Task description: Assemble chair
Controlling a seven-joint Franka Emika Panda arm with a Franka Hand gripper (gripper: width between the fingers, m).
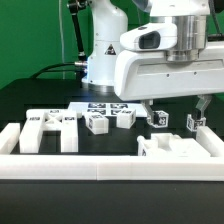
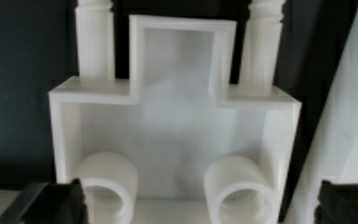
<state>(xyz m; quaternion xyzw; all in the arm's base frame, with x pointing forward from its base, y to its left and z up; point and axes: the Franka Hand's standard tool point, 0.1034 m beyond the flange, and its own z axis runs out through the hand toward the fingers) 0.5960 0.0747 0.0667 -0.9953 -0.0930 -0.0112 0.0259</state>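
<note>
The chair lies in loose white pieces — a slotted panel at the exterior view's left, small tagged blocks mid-row, a boxy part right.

A flat green backdrop wall fills the space behind a matte black surface. A low, blocky white rail borders that surface along its near edge and turns up the exterior view's left side. The light is even and bright, casting only faint shadows.

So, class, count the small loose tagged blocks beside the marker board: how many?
4. Two blocks sit at the marker board's near edge; two more lie to the exterior view's right of it. The arm may hide more.
</note>
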